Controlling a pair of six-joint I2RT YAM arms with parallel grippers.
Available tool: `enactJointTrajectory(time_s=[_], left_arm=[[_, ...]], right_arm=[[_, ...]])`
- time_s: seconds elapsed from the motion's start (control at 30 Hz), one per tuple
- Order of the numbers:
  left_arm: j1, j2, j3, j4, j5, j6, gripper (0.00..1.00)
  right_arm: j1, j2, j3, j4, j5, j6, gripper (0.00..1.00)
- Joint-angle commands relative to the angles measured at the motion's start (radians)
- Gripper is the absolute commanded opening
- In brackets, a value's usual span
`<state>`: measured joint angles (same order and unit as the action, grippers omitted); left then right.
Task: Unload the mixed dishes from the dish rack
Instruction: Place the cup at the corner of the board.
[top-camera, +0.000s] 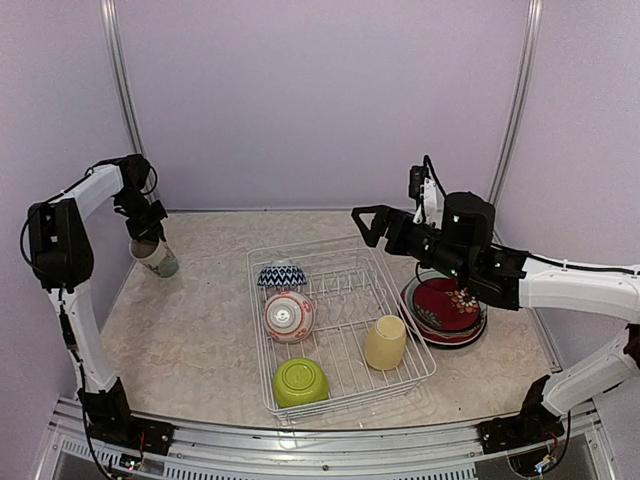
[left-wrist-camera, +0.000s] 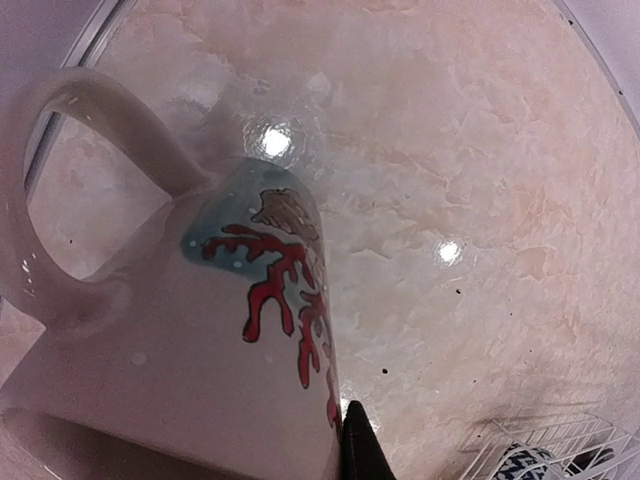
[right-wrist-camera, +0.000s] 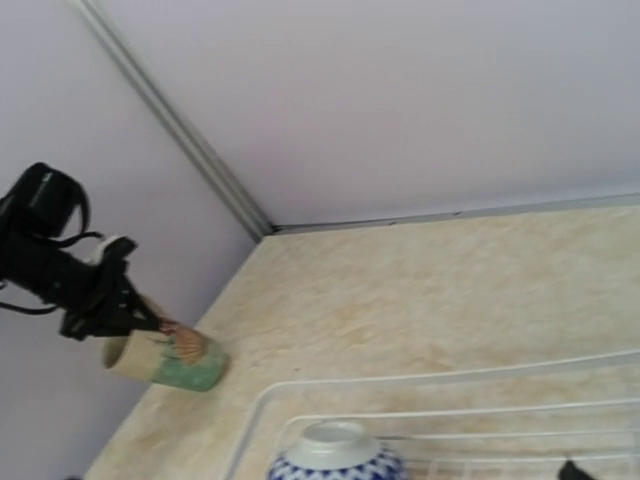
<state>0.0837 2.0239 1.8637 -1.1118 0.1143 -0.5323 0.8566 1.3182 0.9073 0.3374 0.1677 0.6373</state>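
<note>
Overhead view. The rack (top-camera: 310, 246) sits at the centre of the tabletop (top-camera: 190, 330). Four dishes lie mouth-down inside it:
- blue bowl (top-camera: 282, 275) at the 11 o'clock corner
- red-white bowl (top-camera: 290, 316) just beside it at 6 o'clock
- green bowl (top-camera: 300, 382) at the 7 o'clock corner
- yellow cup (top-camera: 385, 342) toward 4 o'clock

The upright plate slots between them hold nothing. A stack of plates (top-camera: 445, 308), red floral one uppermost, rests on the tabletop at 3 o'clock of the rack.

The left hand (top-camera: 148, 240), at 10 o'clock of the rack near the side wall, is clamped on the rim of the mug (top-camera: 157, 260). The mug is tilted, base low over the tabletop; whether they touch cannot be told.

The right hand (top-camera: 366, 226) hangs above the rack's 1 o'clock corner, fingers apart and holding nothing, with its arm over the plates.

Left wrist view. The mug's handle and its red coral motif fill the left half of the frame.
</note>
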Motion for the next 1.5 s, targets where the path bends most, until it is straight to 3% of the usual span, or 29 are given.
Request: enactJointTrajectory(time_s=[0.0,0.23,0.53,0.7,1.1,1.47], left_arm=[[0.021,0.042,0.031,0.017,-0.035,0.011,0.0],[0.034,0.054,0.029,0.03,0.002,0.02,0.02],[0.03,0.005,0.0,0.057,0.043,0.043,0.44],[0.018,-0.068,-0.044,0.099,0.058,0.055,0.55],[-0.016,-0.448,-0.274,0.312,0.219,0.072,0.96],[-0.067,-0.547,-0.302,0.345,0.372,0.049,0.99]], right_arm=[[-0.002,-0.021,0.004,-0.122,0.079,-0.052,1.0],[-0.001,-0.006,0.036,-0.21,0.084,-0.07,1.0],[0.01,0.027,0.05,-0.229,0.06,-0.059,1.0],[0.025,0.055,0.072,-0.251,0.056,-0.071,1.0],[0.171,0.212,0.293,-0.704,0.234,-0.148,1.0],[0.225,0.243,0.391,-1.098,0.227,0.036,1.0]])
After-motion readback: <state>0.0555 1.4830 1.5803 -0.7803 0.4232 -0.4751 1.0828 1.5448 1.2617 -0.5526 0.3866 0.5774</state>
